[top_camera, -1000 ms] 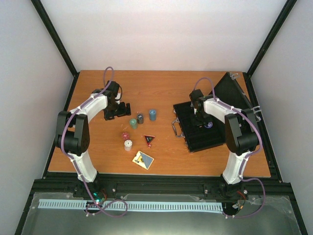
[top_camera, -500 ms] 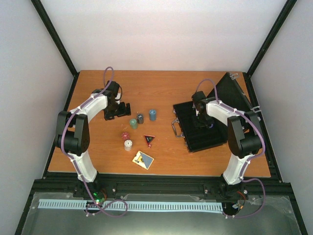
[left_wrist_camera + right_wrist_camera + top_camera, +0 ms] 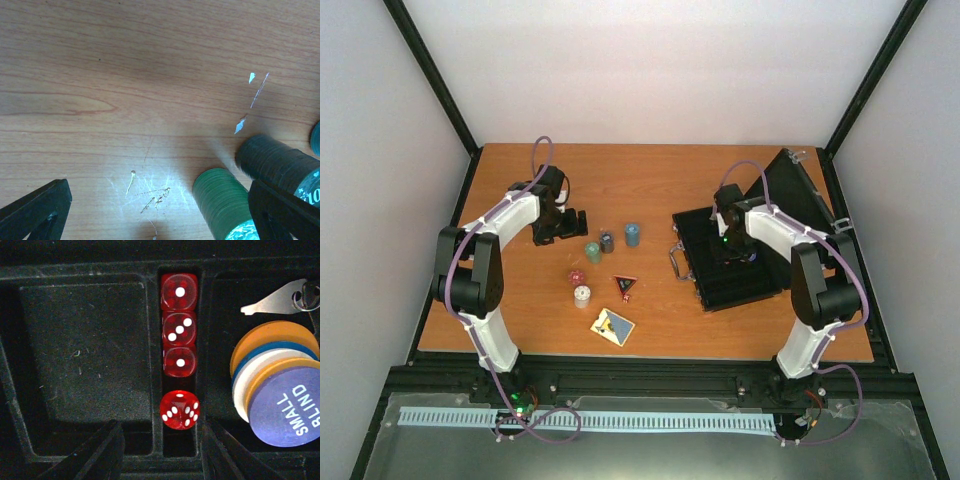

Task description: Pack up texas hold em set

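The black briefcase (image 3: 720,285) lies open at the right, its lid (image 3: 790,185) raised. My right gripper (image 3: 727,243) hovers over its tray, open (image 3: 160,452). Three red dice (image 3: 179,329) sit in a row in a narrow slot. A fourth die (image 3: 179,410) lies tilted just below them, between my fingers and touching neither. A purple "small blind" disc (image 3: 285,407) tops a fan of discs in the compartment to the right. My left gripper (image 3: 574,226) is open and empty (image 3: 160,222) above the table beside a green chip stack (image 3: 225,205) and a dark one (image 3: 277,160).
On the table between the arms are three chip stacks (image 3: 607,241), a red die (image 3: 575,277), a white chip stack (image 3: 582,295), a small dark triangular piece (image 3: 624,286) and the card deck (image 3: 613,326). A metal key (image 3: 272,301) lies in the case.
My right arm has shifted slightly, its gripper staying over the case tray. The left arm has not moved.
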Controlling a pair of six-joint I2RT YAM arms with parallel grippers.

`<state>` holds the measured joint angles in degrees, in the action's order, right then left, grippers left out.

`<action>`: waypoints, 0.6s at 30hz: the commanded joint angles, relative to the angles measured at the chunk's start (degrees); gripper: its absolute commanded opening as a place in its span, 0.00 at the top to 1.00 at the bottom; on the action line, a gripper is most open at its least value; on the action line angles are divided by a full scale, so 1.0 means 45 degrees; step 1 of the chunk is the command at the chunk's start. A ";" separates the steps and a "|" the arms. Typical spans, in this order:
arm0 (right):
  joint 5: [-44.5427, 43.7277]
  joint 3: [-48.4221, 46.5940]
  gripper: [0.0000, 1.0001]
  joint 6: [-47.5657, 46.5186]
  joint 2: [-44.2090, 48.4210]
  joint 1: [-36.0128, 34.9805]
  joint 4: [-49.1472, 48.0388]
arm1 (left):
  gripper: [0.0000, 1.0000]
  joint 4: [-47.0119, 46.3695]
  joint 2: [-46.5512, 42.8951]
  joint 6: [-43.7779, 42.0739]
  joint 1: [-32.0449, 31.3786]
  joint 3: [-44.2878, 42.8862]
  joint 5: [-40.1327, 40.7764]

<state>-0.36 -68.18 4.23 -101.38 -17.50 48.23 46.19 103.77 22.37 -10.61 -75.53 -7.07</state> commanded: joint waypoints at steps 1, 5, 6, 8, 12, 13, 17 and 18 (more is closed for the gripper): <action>0.0423 -0.0092 0.57 -0.0139 0.0298 -0.0013 0.0129 | 0.00 -0.0183 -0.0286 0.0108 0.0092 -0.0303 -0.0049; 0.0561 -0.0232 0.57 -0.0189 -0.0007 -0.0010 0.0107 | 0.00 -0.0177 -0.0266 0.0107 0.0092 -0.0288 -0.0053; 0.0585 -0.0265 0.58 -0.0179 -0.0085 -0.0017 0.0089 | 0.00 -0.0181 -0.0283 0.0122 0.0092 -0.0287 -0.0050; 0.0719 -0.0359 0.58 -0.0190 -0.0233 -0.0018 0.0031 | 0.00 -0.0167 -0.0286 0.0117 0.0092 -0.0287 -0.0057; 0.1102 -0.0610 0.58 -0.0193 -0.0607 -0.0008 -0.0019 | 0.00 -0.0150 -0.0252 0.0102 0.0092 -0.0287 0.0008; 0.1172 -0.0683 0.59 -0.0182 -0.0672 -0.0010 -0.0005 | 0.00 -0.0161 -0.0237 0.0089 0.0092 -0.0304 0.0023; 0.1398 -0.0878 0.59 -0.0087 -0.0594 -0.0028 0.0064 | 0.00 -0.0154 -0.0234 0.0082 0.0092 -0.0286 0.0065; 0.1451 -0.0868 0.59 -0.0062 -0.0561 -0.0036 0.0074 | 0.00 -0.0159 -0.0213 0.0072 0.0092 -0.0287 0.0057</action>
<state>3.42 -70.52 3.90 -103.72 -17.41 48.25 46.17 103.77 22.35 -10.61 -75.53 -7.07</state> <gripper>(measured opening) 0.409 0.997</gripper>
